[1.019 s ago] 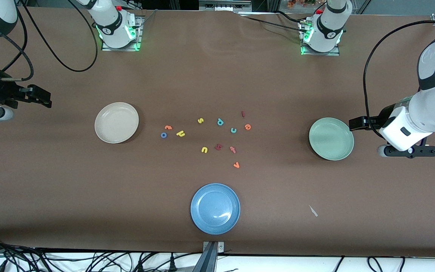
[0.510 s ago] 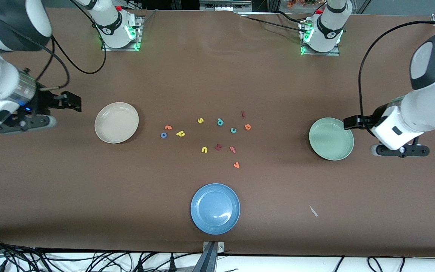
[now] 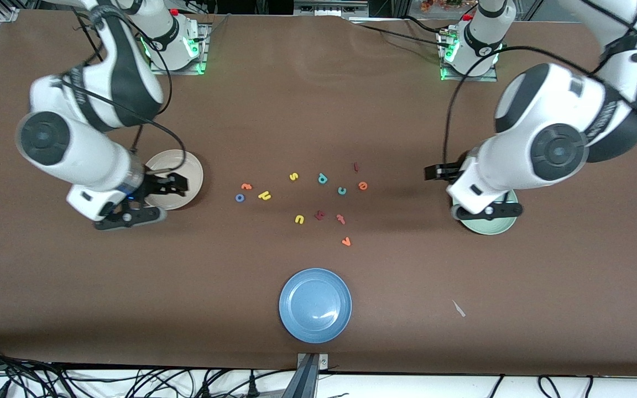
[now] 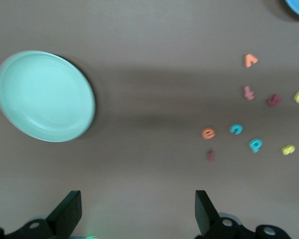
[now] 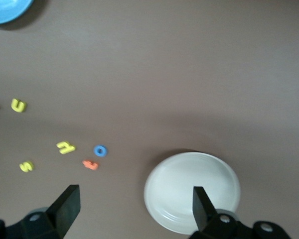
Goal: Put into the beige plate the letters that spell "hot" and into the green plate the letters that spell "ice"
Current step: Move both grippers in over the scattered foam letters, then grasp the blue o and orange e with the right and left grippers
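Front view shows the left gripper [image 3: 432, 172] open and empty beside the green plate [image 3: 490, 225] and the right gripper [image 3: 177, 184] open and empty over the beige plate [image 3: 186, 163], both plates bare, with all the letters, like the blue o [image 3: 239, 197] and teal c [image 3: 342, 190], lying on the table [image 3: 318, 99] between them, so nothing is done yet.

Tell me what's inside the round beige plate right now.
No letters show in the round beige plate, most of whose bowl the right wrist view shows bare. In the front view, the open right gripper over it covers part of it.
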Motion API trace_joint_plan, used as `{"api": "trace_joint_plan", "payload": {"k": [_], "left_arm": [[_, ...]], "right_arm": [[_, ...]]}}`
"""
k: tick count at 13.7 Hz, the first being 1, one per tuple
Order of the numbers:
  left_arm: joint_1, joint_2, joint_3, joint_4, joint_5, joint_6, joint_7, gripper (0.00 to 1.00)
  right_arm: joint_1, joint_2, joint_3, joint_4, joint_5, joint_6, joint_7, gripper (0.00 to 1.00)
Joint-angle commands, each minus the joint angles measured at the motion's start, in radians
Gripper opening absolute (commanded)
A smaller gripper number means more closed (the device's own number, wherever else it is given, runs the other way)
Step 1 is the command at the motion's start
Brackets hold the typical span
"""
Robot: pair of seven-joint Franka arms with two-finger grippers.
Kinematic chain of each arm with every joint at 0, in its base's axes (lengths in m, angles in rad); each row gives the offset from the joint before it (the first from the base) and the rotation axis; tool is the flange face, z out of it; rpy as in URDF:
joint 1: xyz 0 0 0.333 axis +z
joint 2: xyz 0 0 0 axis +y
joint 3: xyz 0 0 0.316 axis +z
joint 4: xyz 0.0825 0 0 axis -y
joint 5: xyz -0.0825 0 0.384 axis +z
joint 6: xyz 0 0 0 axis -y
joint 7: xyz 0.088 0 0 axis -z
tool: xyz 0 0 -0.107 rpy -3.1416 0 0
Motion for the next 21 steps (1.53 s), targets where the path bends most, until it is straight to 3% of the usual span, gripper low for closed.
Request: {"api": "trace_joint_plan", "payload": {"k": [1, 4, 7, 10, 15, 19, 21], "left_arm": [[-0.067, -0.013, 0.009, -0.107, -0.034, 0.148, -0.153, 1.0], [-0.128, -0.008, 0.01, -0.21, -0.034, 0.326, -0.267, 1.0], [-0.168, 0.068, 0.01, -0.232, -0.025, 0.469, -0.354, 1.0], [-0.168, 0.068, 0.01, -0.299, -0.022, 0.493, -0.366, 1.0], [-0.216, 0.079, 0.012, -0.469, -0.019, 0.762, -0.458, 1.0], [-0.218, 0.116, 0.013, -0.479, -0.019, 0.803, -0.469, 0.91], [-0.218, 0.142, 0.016, -0.474, -0.019, 0.845, -0.474, 0.85]], "right_arm": [[-0.006, 0.009, 0.066, -0.061, 0.002, 0.082, 0.12, 1.0], [-0.006, 0.018, 0.108, -0.198, -0.018, 0.28, 0.186, 1.0], [-0.005, 0.041, 0.132, -0.349, -0.058, 0.509, 0.252, 1.0], [-0.006, 0.061, 0.143, -0.41, -0.093, 0.57, 0.272, 1.0], [-0.006, 0.099, 0.141, -0.515, -0.101, 0.737, 0.328, 1.0], [-0.006, 0.13, 0.141, -0.527, -0.101, 0.791, 0.347, 0.99], [-0.006, 0.144, 0.141, -0.523, -0.159, 0.791, 0.347, 0.99]]}}
